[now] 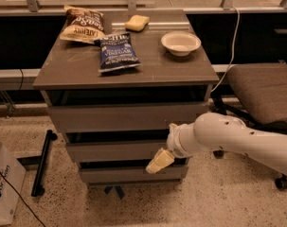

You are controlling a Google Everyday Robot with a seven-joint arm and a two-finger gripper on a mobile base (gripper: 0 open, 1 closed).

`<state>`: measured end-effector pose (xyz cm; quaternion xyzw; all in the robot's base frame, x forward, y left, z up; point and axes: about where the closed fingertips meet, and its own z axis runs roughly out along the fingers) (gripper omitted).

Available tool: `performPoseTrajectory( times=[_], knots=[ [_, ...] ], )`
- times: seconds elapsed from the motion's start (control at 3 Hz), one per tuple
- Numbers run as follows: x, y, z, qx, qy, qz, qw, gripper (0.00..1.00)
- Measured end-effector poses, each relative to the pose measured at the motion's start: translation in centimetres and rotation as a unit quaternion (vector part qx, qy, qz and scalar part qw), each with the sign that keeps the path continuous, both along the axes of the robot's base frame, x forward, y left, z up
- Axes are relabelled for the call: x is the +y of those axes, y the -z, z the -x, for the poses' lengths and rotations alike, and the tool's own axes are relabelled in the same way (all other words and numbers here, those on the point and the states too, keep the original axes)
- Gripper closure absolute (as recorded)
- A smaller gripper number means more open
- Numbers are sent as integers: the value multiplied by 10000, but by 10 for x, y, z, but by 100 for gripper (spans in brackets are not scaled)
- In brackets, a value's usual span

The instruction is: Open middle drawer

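Note:
A grey-brown cabinet [195, 74] with three stacked drawers stands in the middle of the camera view. The middle drawer [114, 150] has a plain flat front and sits nearly flush, with a dark gap above it. My gripper [158, 162] hangs at the end of the white arm [237, 138] that comes in from the right. Its cream tip lies in front of the right part of the cabinet, at the dark gap between the middle drawer and the bottom drawer [129, 175]. The top drawer [126, 117] is shut.
On the cabinet top lie a blue chip bag [117, 52], a brown chip bag [81, 25], a yellow sponge [137, 21] and a white bowl [181, 42]. A brown office chair [266, 91] stands close on the right. A black bar [42, 162] lies on the floor at left, next to a box [3, 188].

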<state>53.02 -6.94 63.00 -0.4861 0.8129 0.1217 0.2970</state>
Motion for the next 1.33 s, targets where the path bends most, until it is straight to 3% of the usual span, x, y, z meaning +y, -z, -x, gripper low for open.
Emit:
performPoseTrajectory(
  times=[0.67, 1.33],
  knots=[
    [-19, 64, -23, 315, 84, -243, 9992, 0],
    [-49, 124, -63, 630, 384, -435, 9963, 0]
  ],
)
